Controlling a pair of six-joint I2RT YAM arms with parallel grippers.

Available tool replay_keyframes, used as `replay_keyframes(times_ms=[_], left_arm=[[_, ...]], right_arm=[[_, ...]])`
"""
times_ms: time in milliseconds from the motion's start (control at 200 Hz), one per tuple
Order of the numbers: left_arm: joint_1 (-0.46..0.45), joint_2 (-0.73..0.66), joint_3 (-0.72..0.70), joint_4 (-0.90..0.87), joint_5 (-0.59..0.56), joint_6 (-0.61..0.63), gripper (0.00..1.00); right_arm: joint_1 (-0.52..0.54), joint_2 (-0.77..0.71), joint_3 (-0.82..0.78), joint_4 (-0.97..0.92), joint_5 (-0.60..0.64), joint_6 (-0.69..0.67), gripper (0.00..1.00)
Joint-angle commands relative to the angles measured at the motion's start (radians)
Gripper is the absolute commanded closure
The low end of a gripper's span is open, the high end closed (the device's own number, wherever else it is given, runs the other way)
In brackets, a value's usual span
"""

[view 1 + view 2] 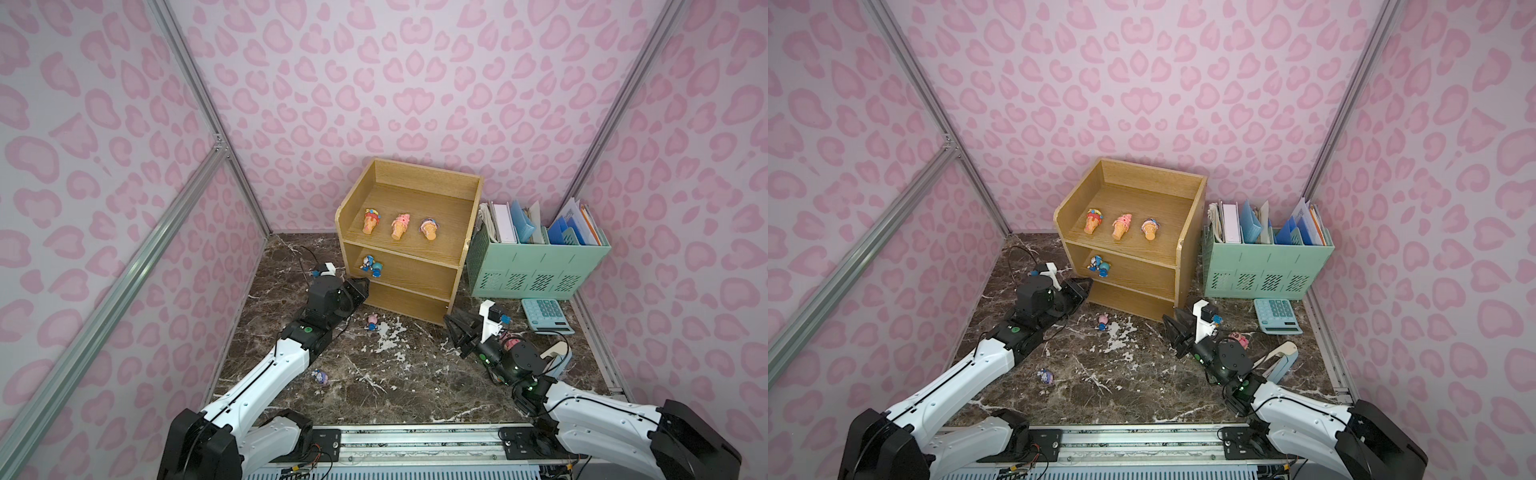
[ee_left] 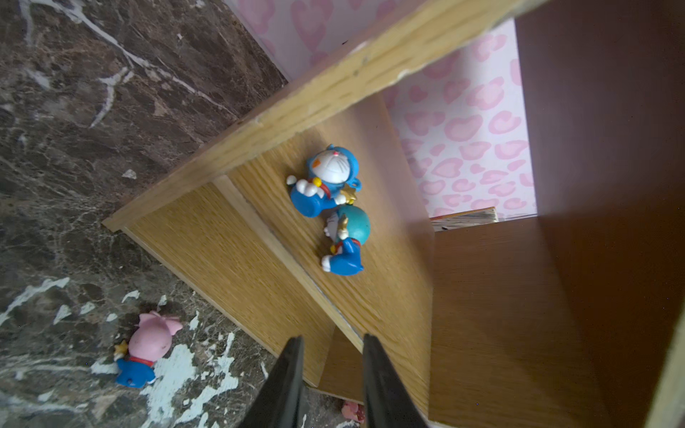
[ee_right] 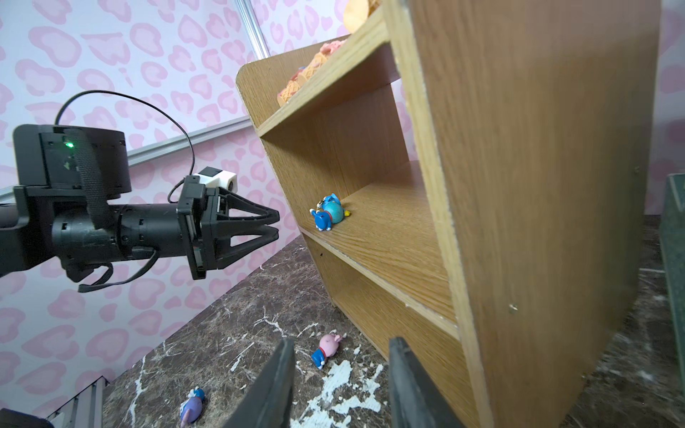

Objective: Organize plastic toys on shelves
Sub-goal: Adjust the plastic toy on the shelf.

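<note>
pink leopard-print walls on three sides, dark marble bench underneath. the shelves stand at the back of the bench. a mint file organizer is just beside them on the right arm's side, and a mint calculator lies in front of it.

top tier: we count three ice-cream cone toys lying in a row, apart from each other. they are the cone nearest the left arm, the middle cone and the cone nearest the organizer.

middle tier, at the end nearer the left arm: a face-up blue-white cat figurine and a second blue cat figurine on its side, touching each other.

on the bench:
- a pink figurine lying just in front of the shelves
- a lilac figurine beside the left arm
- another pink figurine, mostly hidden behind the right arm

left jaws: narrow gap, nothing between them. they hover above the bench just off the shelves' front corner on that side, about level with the middle tier, clear of the wood.

right jaws: partly open, empty. they hover about as high as the left jaws, near the shelves' other front corner. in the right wrist view we see the pink figurine beyond them.
</note>
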Motion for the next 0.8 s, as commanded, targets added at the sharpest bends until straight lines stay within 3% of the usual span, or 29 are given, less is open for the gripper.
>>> replay_keyframes(times_ms=[0, 405, 795], left_arm=[[-0.003, 0.032, 0.023, 0.057, -0.041, 0.012, 0.71], [-0.013, 0.169, 0.12, 0.082, -0.011, 0.004, 0.71], [-0.018, 0.218, 0.169, 0.029, -0.047, 0.043, 0.66]], right_arm=[[-0.012, -0.033, -0.02, 0.029, -0.001, 0.002, 0.56], [-0.036, -0.061, -0.056, 0.043, -0.003, 0.013, 0.56], [-0.071, -0.108, -0.088, 0.036, -0.01, 0.032, 0.56]])
